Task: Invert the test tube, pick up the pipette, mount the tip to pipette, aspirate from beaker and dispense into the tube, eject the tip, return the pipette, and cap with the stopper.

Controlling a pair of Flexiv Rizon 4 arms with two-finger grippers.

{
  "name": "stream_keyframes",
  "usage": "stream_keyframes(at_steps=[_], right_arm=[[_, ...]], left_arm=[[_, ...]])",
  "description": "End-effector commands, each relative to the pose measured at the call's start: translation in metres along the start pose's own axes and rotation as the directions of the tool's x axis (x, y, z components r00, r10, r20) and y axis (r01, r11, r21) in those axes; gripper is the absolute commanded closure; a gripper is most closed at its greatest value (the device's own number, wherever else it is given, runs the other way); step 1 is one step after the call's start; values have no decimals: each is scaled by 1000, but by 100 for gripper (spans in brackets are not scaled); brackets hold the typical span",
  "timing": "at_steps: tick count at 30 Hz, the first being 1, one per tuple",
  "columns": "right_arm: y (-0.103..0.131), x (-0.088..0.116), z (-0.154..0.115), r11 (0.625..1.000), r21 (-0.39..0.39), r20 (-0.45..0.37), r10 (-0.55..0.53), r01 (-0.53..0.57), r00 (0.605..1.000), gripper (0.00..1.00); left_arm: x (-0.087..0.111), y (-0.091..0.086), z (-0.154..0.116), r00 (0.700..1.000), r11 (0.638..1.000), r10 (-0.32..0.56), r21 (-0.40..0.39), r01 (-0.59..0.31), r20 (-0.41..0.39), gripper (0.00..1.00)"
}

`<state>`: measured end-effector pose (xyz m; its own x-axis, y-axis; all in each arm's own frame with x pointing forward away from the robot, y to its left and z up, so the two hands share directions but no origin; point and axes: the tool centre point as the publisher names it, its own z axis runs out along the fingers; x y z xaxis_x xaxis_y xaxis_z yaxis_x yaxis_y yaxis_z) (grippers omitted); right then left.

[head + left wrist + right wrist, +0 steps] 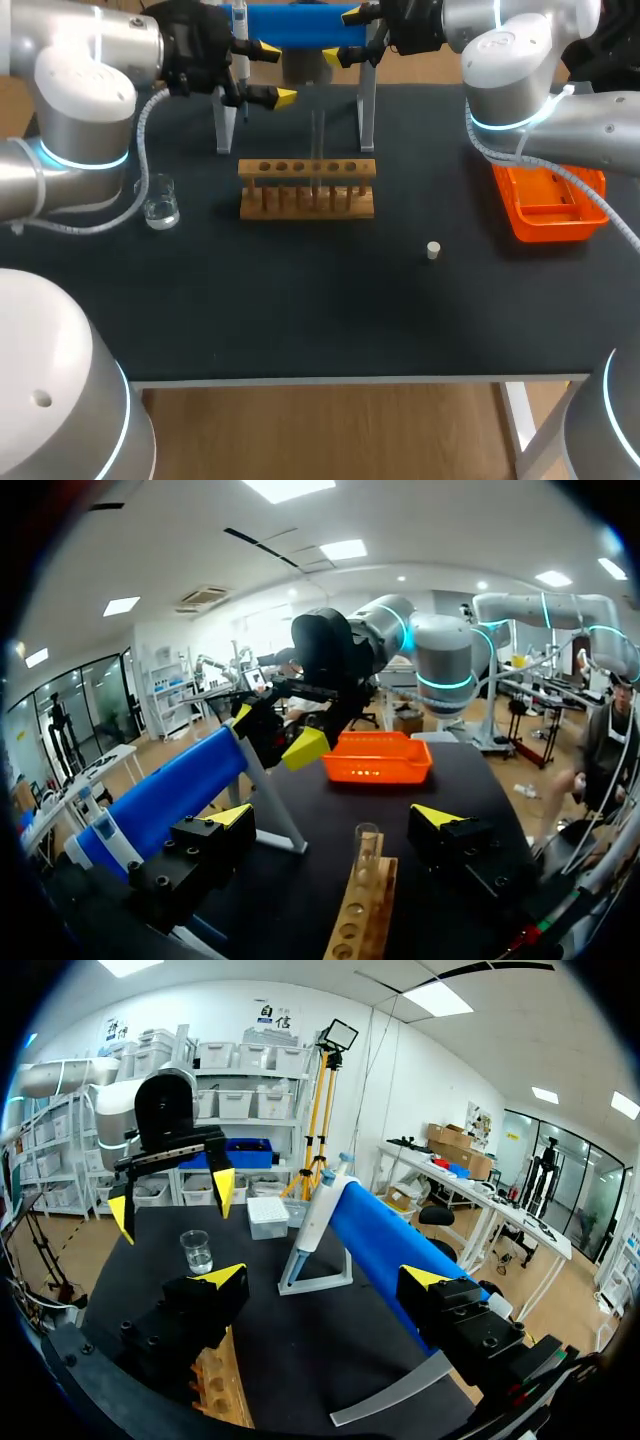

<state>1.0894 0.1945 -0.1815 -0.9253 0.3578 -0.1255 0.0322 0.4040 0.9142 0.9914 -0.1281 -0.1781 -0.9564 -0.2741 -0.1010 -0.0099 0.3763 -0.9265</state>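
Note:
A clear test tube [318, 150] stands in the wooden rack [307, 188] at the table's middle; in the left wrist view the test tube [367, 848] rises just ahead of my left gripper [335, 820], between its open fingers. The pipette [318, 1215] hangs on the blue-barred stand [290, 25] at the back. My left gripper [272, 72] and right gripper [345, 36] hover open and empty near that stand, facing each other. A glass beaker [160, 203] sits left of the rack. The small white stopper [433, 250] lies right of the rack.
An orange tray [548, 205] rests at the right, under my right arm. A small white box [268, 1215] stands by the stand's far foot. The stand's metal legs [366, 110] rise behind the rack.

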Motion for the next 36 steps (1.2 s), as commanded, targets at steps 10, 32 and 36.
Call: stream_keyframes(at_steps=[10, 32, 36], right_arm=[[1, -1, -1, 1000, 3, -3, 1, -1, 1000, 0], [1, -1, -1, 1000, 3, -3, 1, -1, 1000, 0], [1, -1, -1, 1000, 3, -3, 1, -1, 1000, 0]], left_arm=[[2, 5, 4, 1000, 1000, 8, -20, -8, -12, 0], [42, 37, 64, 990, 996, 66, -45, -72, -125, 0], [44, 44, 75, 987, 997, 46, -61, -56, -155, 0]])
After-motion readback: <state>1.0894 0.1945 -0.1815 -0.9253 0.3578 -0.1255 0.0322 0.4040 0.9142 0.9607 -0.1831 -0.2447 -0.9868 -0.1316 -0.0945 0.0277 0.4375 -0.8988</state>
